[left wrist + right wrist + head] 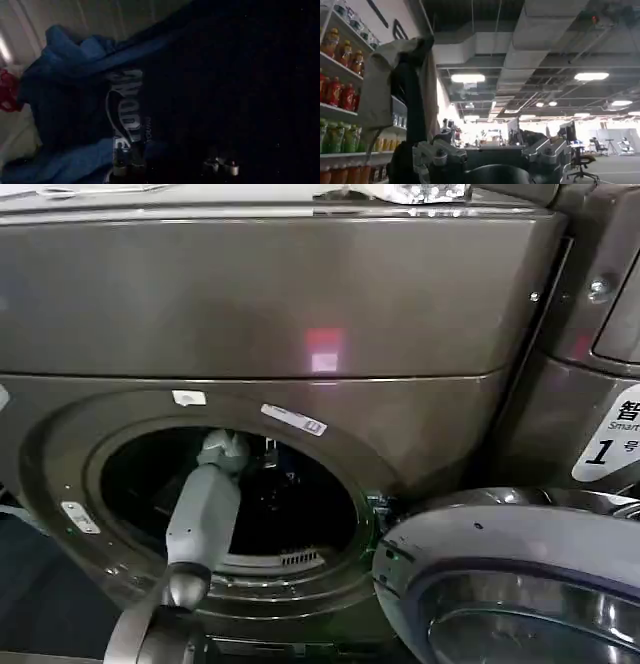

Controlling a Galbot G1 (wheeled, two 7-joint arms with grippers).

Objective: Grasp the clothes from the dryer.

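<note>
The dryer [280, 304] is the large bronze-grey front-loader, with its round porthole [230, 494] open. My left arm reaches through the porthole, and the left gripper [225, 449] is inside the dark drum. In the left wrist view, blue clothes [70, 100] with white lettering [127, 107] lie heaped in the drum, beside a red piece [7, 90]. The left gripper [172, 167] stands open over the dark cloth, its fingertips [122, 167] wide apart. My right gripper [492, 160] is parked away from the machine, open and holding nothing, pointing at the ceiling.
The dryer's door [510, 584] hangs open at the lower right, close to the porthole. A second machine [600, 384] with a white label stands to the right. Shelves of bottles [340, 90] and an open room show beyond the right gripper.
</note>
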